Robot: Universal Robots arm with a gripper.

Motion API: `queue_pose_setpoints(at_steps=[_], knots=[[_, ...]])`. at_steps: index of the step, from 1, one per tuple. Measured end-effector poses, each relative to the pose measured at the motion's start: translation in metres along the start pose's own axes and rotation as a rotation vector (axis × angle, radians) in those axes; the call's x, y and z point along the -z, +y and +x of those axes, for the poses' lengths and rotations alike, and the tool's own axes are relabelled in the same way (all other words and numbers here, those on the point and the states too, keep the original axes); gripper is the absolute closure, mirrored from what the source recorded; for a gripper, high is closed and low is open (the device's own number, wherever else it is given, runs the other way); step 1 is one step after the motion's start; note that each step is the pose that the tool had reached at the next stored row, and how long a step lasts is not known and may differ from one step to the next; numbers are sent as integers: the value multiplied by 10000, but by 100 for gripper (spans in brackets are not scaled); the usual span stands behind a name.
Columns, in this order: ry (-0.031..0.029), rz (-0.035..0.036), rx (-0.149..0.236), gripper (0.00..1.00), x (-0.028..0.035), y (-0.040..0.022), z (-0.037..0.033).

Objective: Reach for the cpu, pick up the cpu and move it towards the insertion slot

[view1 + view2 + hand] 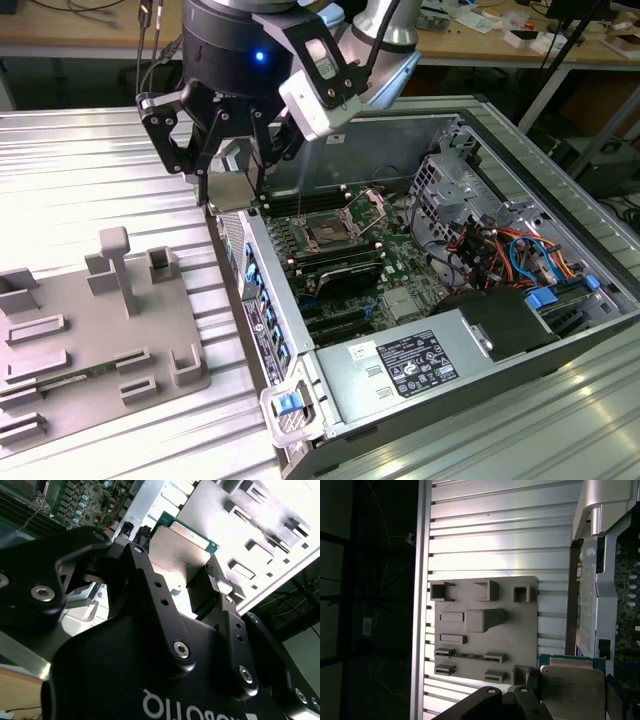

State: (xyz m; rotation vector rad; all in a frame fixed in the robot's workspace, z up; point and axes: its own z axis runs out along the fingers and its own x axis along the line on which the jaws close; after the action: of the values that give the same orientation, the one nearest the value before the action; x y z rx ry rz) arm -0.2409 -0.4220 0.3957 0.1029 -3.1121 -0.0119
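Observation:
My gripper (234, 196) is shut on the cpu (231, 186), a thin silvery square plate held by two opposite edges between the black fingers. It hangs above the near-left wall of the open computer case, at the exterior view's left of the board. The insertion slot (328, 232), a dark square socket with a silver frame and raised wire lever, lies on the green board, lower and to the exterior view's right of the cpu. In both wrist views the cpu (180, 545) (572, 690) shows its metal top and green rim between the fingers (212, 582).
A grey plastic tray (70, 330) (520, 630) with raised recesses lies on the ribbed metal table (80, 170), and a green memory stick (470, 655) lies in it. Inside the case are black memory slots (345, 275), a drive cage with cables (500, 245) and a power supply (410, 365).

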Motion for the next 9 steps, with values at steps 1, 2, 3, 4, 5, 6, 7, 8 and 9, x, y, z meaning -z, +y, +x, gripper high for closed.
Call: queue_pose_setpoints(at_steps=[1,2,3,4,5,6,7,8,9], knots=[[-1,0,0,45,0,-1,-7],[1,0,0,45,1,-1,-14],[0,0,0,45,1,-2,-21],[0,0,0,45,1,-2,-33],[0,0,1,45,2,-3,-47],[0,1,0,45,2,-4,-56],[0,0,0,45,2,-4,-64],[0,0,0,45,2,-5,-76],[1,0,0,45,3,-6,-91]])
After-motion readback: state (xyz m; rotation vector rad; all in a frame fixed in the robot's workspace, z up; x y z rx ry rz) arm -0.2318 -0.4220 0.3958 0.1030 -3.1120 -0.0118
